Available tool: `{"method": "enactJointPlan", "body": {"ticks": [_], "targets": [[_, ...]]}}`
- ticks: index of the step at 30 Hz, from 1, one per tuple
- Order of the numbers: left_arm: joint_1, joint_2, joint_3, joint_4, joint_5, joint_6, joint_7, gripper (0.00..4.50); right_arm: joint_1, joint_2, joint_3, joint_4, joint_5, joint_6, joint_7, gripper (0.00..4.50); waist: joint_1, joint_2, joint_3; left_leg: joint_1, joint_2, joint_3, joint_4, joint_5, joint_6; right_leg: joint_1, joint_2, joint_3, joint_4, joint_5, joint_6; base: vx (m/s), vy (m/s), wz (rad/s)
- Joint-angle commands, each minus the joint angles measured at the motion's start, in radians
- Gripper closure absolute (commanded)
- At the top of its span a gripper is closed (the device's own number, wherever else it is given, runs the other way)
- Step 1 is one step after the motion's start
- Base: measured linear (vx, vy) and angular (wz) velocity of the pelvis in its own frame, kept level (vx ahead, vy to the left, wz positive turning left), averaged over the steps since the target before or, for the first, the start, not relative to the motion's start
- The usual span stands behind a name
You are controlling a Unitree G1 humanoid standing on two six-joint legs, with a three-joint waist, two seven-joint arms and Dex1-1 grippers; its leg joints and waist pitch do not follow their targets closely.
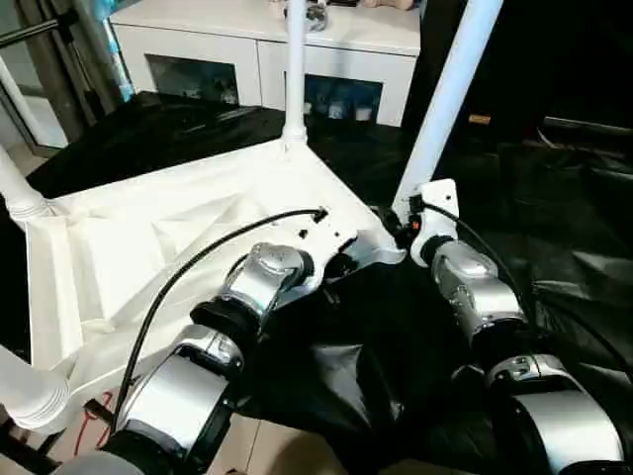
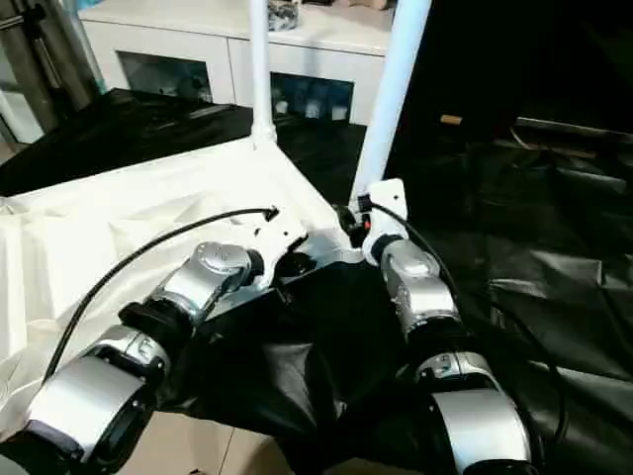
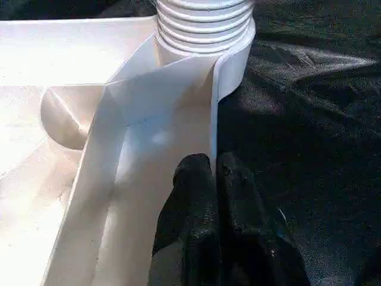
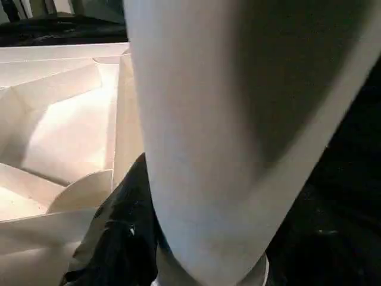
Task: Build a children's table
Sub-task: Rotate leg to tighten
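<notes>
Tabletop (image 1: 148,257) of white ribbed plastic lies upside down on black sheeting (image 1: 554,228), its underside facing up and its near right corner socket just ahead of both silver forearms. Long white tapered tube legs stand in the sockets: one upright at the far corner (image 1: 295,69), one at the left edge (image 1: 18,193), one at the near left corner (image 1: 30,391), both cut off by the frame. The fourth leg (image 1: 445,109) leans out of the near right corner, tilted toward the right, its top out of frame.

Left tool (image 3: 214,170) sits with its two black fingers closed on either side of the tabletop's thin right rim just short of the ribbed corner socket. Right tool (image 1: 407,226) is clamped on the base of the leaning leg; in its wrist view the leg hides one finger, and a single black finger (image 4: 119,238) shows beside it.

Open black sheeting spreads to the right and ahead. Behind stands a white cabinet with glass doors (image 1: 267,59), well apart from the tabletop's far edge.
</notes>
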Motion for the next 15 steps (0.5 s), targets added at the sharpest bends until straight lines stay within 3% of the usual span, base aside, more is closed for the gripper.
{"method": "enactJointPlan", "body": {"ticks": [1,5,6,7,10,15], "targets": [[-0.043,-0.015,0.024,-0.015,0.001,-0.020,0.074,4.50,0.050,0.052,0.050,0.095,-0.019,0.095,0.041,2.61,0.001,-0.002,-0.053,0.006,0.037,-0.013,-0.066,-0.296,0.035,0.034,-0.084,0.045,-0.082,-0.347,-0.193,0.000,0.000,0.00],[-0.043,-0.013,0.028,-0.012,0.000,-0.029,0.061,4.50,0.042,0.051,0.042,0.095,-0.016,0.108,0.071,2.61,-0.001,-0.001,-0.052,0.005,0.037,-0.014,-0.067,-0.303,0.036,0.033,-0.084,0.044,-0.084,-0.367,-0.188,0.000,0.000,0.00],[-0.044,-0.013,0.028,-0.010,-0.001,-0.031,0.059,4.50,0.041,0.051,0.037,0.093,-0.009,0.109,0.081,2.05,-0.002,-0.002,-0.051,0.006,0.038,-0.014,-0.068,-0.310,0.035,0.032,-0.084,0.044,-0.084,-0.368,-0.187,0.000,0.000,0.00],[-0.045,-0.011,0.029,-0.010,-0.002,-0.037,0.054,4.50,0.037,0.048,0.033,0.090,-0.006,0.110,0.085,1.91,-0.002,-0.004,-0.052,0.007,0.038,-0.014,-0.067,-0.311,0.036,0.031,-0.084,0.045,-0.085,-0.367,-0.188,0.000,0.000,0.00],[-0.043,-0.007,0.030,-0.014,-0.005,-0.040,0.044,4.50,0.033,0.045,0.031,0.085,-0.002,0.107,0.096,1.85,-0.002,-0.002,-0.052,0.005,0.039,-0.014,-0.067,-0.306,0.038,0.032,-0.086,0.045,-0.083,-0.350,-0.196,0.000,0.000,0.00],[-0.038,-0.001,0.028,-0.025,-0.005,-0.044,0.026,4.50,0.017,0.038,0.009,0.080,0.009,0.094,0.102,1.37,-0.004,-0.003,-0.051,0.004,0.038,-0.013,-0.067,-0.304,0.040,0.031,-0.086,0.045,-0.085,-0.369,-0.194,0.000,0.000,0.00]]}}
